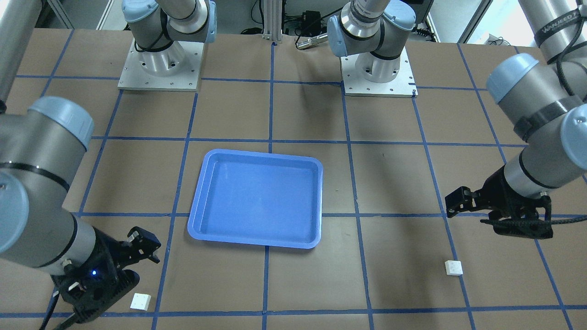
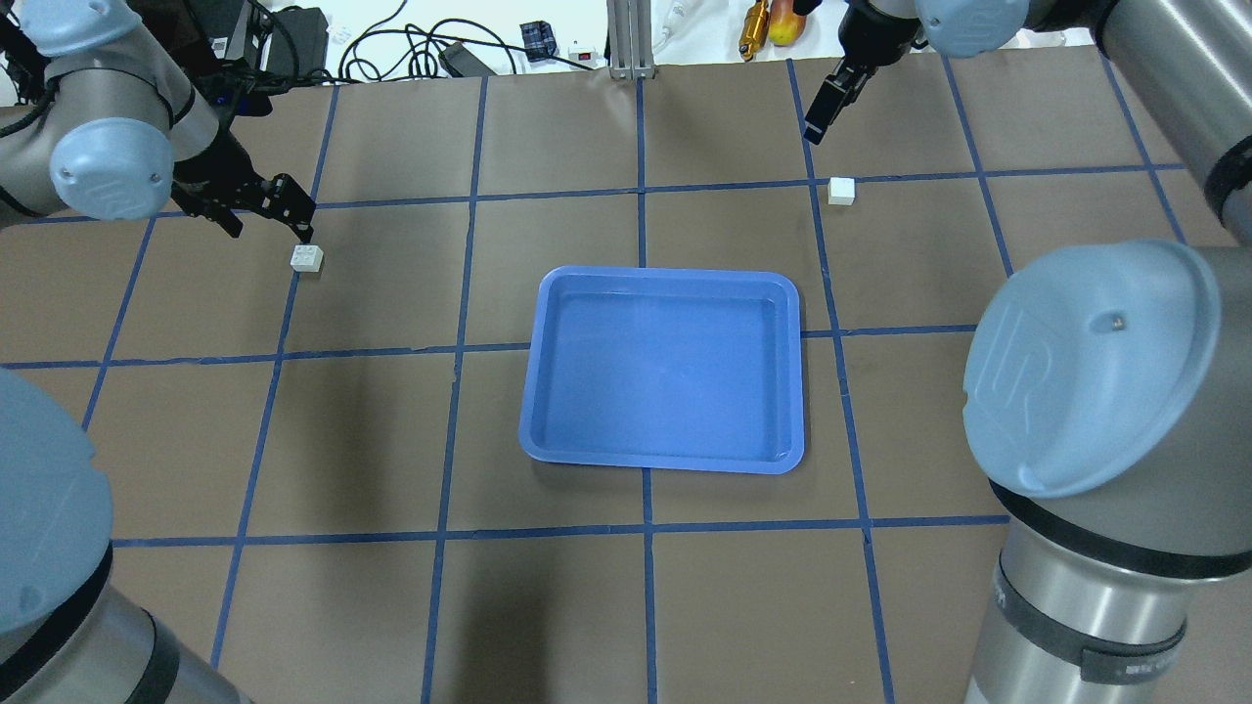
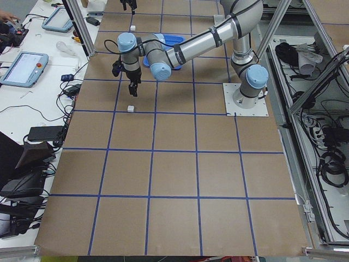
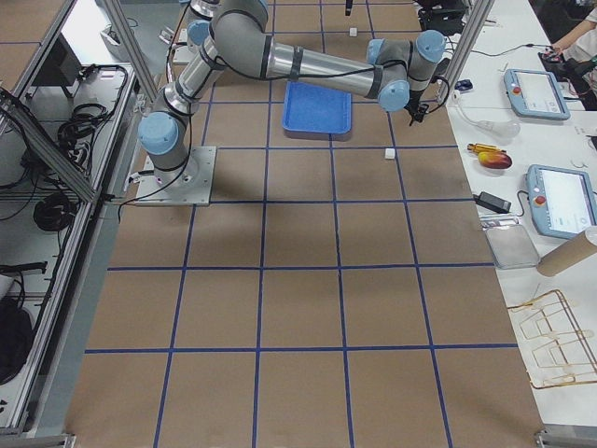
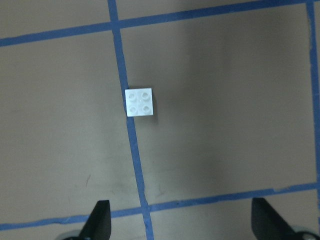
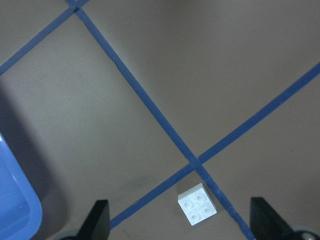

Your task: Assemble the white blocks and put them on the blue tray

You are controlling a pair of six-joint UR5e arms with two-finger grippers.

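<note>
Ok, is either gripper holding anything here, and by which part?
Nothing is held. The left gripper and right gripper are open and empty; the white blocks lie untouched on the table.

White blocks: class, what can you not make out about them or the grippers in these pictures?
Left block, exterior left view: too small to show studs.
Right block, exterior right view: likewise too small.
Left wrist view: bottom edge cuts off the left gripper except the tips of its fingers.
Block undersides: hidden against the table everywhere.
</note>
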